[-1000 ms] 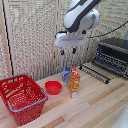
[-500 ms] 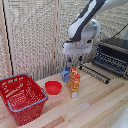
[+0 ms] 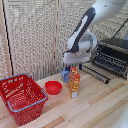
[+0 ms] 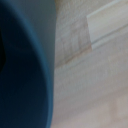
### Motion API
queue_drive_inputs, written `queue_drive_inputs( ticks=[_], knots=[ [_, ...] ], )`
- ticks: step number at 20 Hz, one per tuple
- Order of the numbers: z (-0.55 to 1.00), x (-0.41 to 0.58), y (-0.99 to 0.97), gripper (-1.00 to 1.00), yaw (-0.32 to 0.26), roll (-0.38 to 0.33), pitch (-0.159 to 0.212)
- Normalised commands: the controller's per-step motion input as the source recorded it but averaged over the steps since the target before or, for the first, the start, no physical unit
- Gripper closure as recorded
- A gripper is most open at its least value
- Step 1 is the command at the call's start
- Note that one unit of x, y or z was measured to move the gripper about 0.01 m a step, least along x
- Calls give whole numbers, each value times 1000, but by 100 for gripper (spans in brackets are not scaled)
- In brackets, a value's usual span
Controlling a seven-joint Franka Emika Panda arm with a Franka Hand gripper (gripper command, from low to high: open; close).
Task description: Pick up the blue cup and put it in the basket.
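Note:
The blue drinking vessel [image 3: 65, 75] stands on the wooden table behind the orange carton [image 3: 74, 82], which hides part of it. My gripping mechanism [image 3: 68, 66] hangs right above the vessel, its white block close over the rim. The fingers are open. In the wrist view a dark blue curved surface [image 4: 25, 65], very close and out of focus, fills half the picture, with bare wood beside it. The receptacle [image 3: 10, 106], a red mesh basket with a blue-grey rim handle, stands at the exterior view's left.
A small red bowl [image 3: 53, 87] lies between the basket and the carton. A black rack-like appliance [image 3: 112, 57] stands at the exterior view's right. A pale lattice screen forms the back wall.
The arm has come down and shifted slightly toward the exterior view's right, bringing the gripper from well above the table to just over the blue vessel.

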Motion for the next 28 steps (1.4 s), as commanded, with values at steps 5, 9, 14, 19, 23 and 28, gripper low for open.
queue_drive_inputs(
  ticks=[5, 9, 14, 19, 23, 28],
  knots=[
    [-227, 10, -43, 100, 0, -3, 48],
    [-35, 0, -19, 100, -9, 9, -53],
    [81, 0, -30, 100, -26, 26, -103],
    [68, -63, -25, 100, -18, 8, -46],
    [399, -91, -92, 100, -43, 86, -32],
    [934, -46, -161, 100, -38, 94, 0]
  ],
)
